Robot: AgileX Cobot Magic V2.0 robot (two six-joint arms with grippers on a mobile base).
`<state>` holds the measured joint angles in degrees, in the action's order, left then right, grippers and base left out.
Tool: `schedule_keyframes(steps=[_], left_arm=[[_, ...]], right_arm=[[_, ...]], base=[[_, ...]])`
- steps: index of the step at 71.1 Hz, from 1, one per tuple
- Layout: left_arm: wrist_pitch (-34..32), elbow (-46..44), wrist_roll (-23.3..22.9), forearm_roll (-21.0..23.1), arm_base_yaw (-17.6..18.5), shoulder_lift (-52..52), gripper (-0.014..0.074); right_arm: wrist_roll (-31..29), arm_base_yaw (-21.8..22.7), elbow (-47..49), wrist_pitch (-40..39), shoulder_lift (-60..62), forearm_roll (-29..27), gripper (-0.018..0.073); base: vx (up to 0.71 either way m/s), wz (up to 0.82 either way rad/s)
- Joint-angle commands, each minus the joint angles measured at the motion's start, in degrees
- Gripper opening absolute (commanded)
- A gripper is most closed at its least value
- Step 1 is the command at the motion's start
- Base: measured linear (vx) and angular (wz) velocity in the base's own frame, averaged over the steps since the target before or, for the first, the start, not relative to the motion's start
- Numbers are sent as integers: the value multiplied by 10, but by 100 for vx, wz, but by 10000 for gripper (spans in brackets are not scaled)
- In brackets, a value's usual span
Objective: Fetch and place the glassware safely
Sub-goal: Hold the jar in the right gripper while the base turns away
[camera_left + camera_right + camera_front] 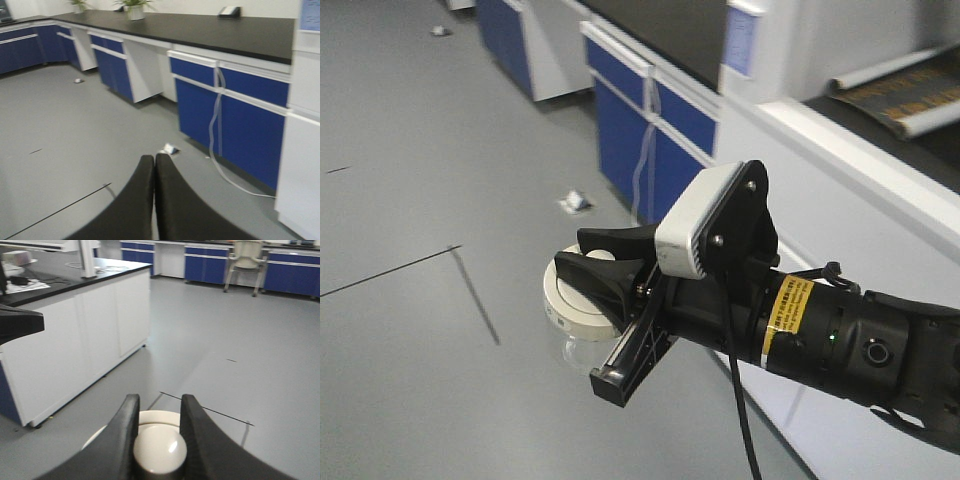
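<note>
Carrying step: the right tool (160, 407) is clamped on the jar (572, 308) by its knob (160, 450), over the floor (240, 340). The left tool (154, 162) is pressed together, empty. Next, I judge: reach the worktop (60, 280) to its left and lower the jar gently.

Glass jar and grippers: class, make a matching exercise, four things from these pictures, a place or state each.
1 small clear glass jar with round cream-white lid
2 left gripper
3 right gripper
4 crumpled white scrap

A lying on grey floor
B jaws shut, empty
C jaws clamping a lid knob
D held above the floor

Pairs: 1-D, 2-B, 3-C, 4-A
</note>
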<state>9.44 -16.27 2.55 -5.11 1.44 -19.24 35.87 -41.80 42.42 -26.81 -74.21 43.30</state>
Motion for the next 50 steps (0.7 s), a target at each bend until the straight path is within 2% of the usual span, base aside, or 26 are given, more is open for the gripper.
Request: schedule_keyframes(steps=[1,50], left_arm=[[-40,-15,-4,2,1,-5,-7],[-39,-15,-4,3,1,-5,-7]], right_arm=[[-4,1,16,-48,20,-14,-3],[-4,1,16,-48,20,-14,-3]], base=[[8,62],[18,73]])
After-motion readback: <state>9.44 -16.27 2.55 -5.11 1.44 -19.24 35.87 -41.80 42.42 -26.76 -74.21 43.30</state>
